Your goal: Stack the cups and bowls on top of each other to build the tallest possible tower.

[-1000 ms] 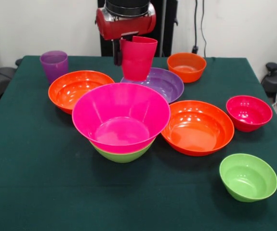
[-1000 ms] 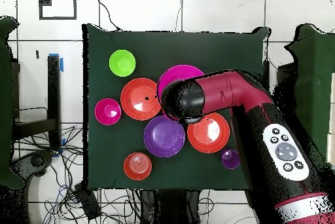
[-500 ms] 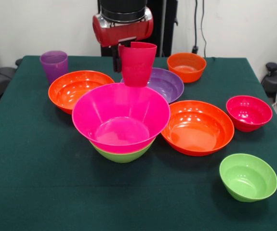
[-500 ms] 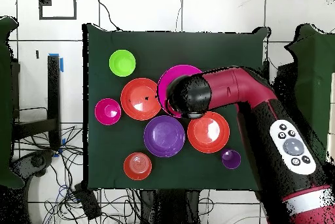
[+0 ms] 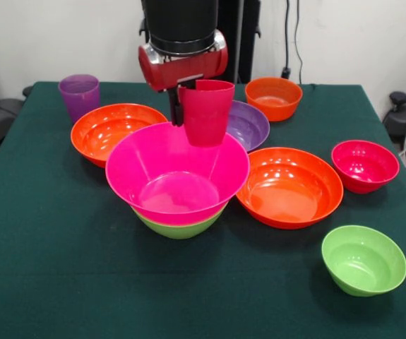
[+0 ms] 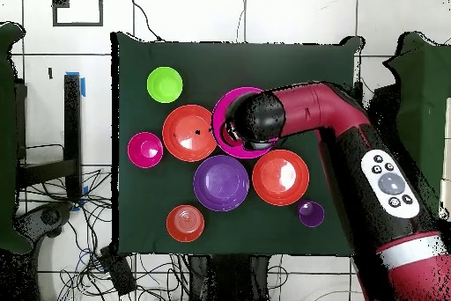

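Clamped by the rim in the pincer (image 5: 182, 99), a red-pink cup (image 5: 206, 113) is held upright in the air above the far edge of the hot pink bowl (image 5: 176, 173), which is nested in a lime green bowl (image 5: 180, 227) on the green worktop (image 5: 61, 268). Just behind is seen a purple bowl (image 5: 248, 123); orange bowls (image 5: 289, 187) flank the pile, and a purple cup (image 5: 79, 94) stands at the far corner.
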Controlling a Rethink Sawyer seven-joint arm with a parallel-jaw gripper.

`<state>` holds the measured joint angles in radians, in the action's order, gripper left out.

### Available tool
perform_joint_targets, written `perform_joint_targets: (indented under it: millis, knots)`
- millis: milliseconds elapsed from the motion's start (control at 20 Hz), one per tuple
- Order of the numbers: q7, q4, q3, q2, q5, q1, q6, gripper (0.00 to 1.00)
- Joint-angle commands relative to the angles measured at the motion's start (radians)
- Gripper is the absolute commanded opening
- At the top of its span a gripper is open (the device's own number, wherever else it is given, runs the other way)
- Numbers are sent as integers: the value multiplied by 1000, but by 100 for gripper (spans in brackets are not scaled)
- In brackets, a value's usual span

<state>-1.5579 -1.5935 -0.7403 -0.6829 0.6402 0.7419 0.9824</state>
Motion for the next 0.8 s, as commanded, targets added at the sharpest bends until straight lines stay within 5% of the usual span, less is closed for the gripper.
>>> perform_joint_targets:
  millis: [50, 650, 700, 800]
  knots:
    - [355, 74, -29, 67, 94, -9, 45, 0]
    - [343, 55, -33, 58, 110, 0, 28, 0]
    - [346, 55, -35, 58, 113, 1, 36, 100]
    - [343, 55, -34, 56, 116, -1, 39, 100]
